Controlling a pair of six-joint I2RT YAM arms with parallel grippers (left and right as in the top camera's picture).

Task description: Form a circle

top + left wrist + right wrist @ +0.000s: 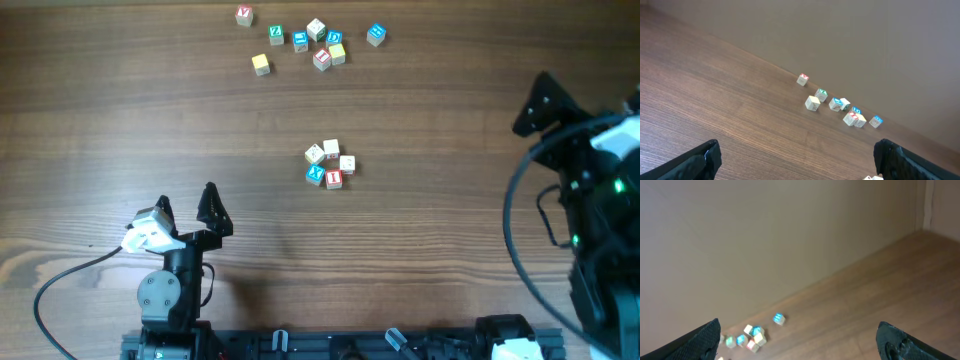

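Note:
The circle [330, 165] is a tight ring of small letter cubes at the middle of the table, with a blue cube [315, 174] and a red cube [334, 180] on its near side. My left gripper [186, 205] stands open to the near left of it, well apart, with nothing between its fingers. In the left wrist view, the left gripper [797, 162] has bare wood between its jaws, and two whitish cubes of the circle [871, 177] peek in at the bottom edge. My right gripper [582, 100] is open at the far right. Seen from its wrist, the right gripper [800, 342] is empty.
Several loose letter cubes [316, 40] lie scattered near the far edge; these loose cubes [840, 105] show ahead of the left wrist, and the same loose cubes [752, 335] are blurred at the right wrist view's lower left. A lone yellow cube [261, 64] sits nearer. A black cable [70, 275] trails near the left arm's base.

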